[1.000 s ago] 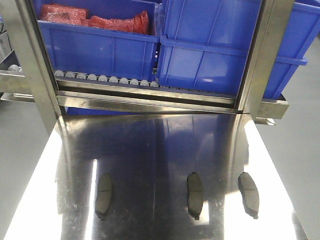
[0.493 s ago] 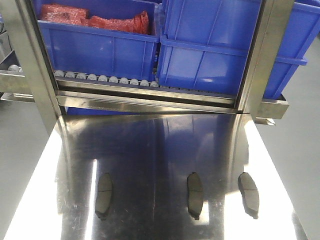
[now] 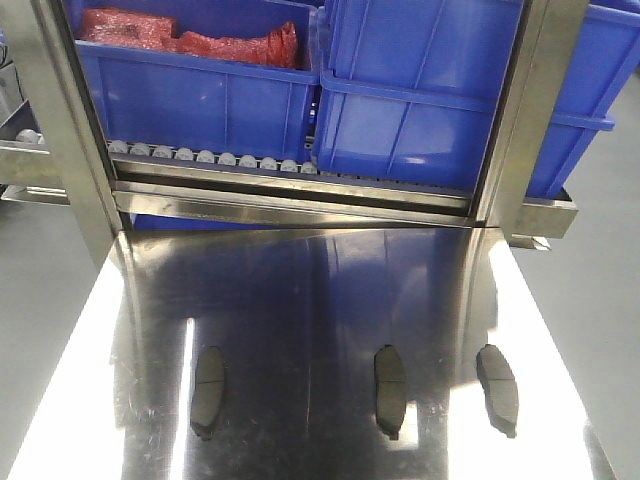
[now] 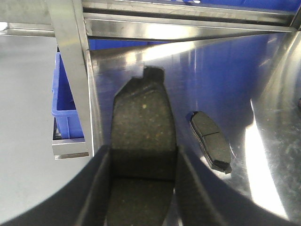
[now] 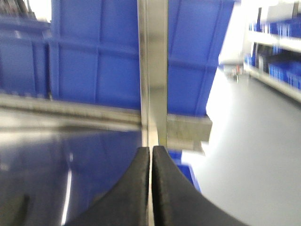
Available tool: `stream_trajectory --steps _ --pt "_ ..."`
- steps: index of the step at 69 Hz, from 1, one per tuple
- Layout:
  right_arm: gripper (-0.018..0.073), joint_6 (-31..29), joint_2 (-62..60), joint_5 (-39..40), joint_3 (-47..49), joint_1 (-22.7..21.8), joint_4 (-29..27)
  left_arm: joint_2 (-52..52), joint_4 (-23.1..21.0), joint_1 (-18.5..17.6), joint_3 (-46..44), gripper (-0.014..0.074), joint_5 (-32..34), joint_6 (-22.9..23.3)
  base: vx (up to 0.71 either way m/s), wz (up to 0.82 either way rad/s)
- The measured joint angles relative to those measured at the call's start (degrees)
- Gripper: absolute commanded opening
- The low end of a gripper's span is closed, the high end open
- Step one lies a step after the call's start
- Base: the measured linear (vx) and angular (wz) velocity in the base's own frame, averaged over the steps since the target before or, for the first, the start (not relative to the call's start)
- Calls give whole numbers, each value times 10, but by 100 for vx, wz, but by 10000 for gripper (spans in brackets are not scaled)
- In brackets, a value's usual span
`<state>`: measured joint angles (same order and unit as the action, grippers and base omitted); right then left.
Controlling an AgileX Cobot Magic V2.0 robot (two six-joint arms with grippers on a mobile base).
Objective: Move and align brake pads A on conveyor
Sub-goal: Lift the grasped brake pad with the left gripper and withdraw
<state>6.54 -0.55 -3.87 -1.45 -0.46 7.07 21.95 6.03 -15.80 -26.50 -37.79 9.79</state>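
Steel tabletop (image 3: 320, 290) fills the front view, with blue bins (image 3: 200, 100) racked on grey rollers (image 3: 205, 156) behind it. No black conveyor belt shows in any view, so I cannot tell which way it lies.

3 brake pads A lie flat on the steel near its front edge, long axes running front to back: the left pad (image 3: 208, 391) well apart from the middle pad (image 3: 390, 390), and the right pad (image 3: 498, 388) nearer to the middle pad.

A 4th pad, the held pad (image 4: 142, 113), sits in the left gripper (image 4: 142, 155). The jaws are spread to the pad's width and pinch its 2 long sides near the middle. Its long axis points straight out from the wrist toward the rack. Another pad (image 4: 210, 140) lies on the steel just to its right.

The right gripper (image 5: 150, 153) has its jaws pressed together on nothing and faces the rack's right post (image 5: 153, 70). By my judgement the left arm carries the coming move.
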Motion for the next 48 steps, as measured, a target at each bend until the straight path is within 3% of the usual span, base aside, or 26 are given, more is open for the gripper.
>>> stream_trajectory --steps 8,19,34,42,48 --pt "-7 0 0 -2 46 0 0 0 0 0 0 -6 0 0 0 0" --pt "-7 0 8 -68 146 0 2 0 0 0 0 -6 0 0 0 0" --pt "2 0 118 -163 271 0 4 0 0 0 0 -6 0 0 0 0" --pt "76 0 205 -223 332 0 0 0 0 0 0 -6 0 0 0 0" --pt "197 0 267 -266 370 0 -7 0 0 0 0 -6 0 0 0 0"
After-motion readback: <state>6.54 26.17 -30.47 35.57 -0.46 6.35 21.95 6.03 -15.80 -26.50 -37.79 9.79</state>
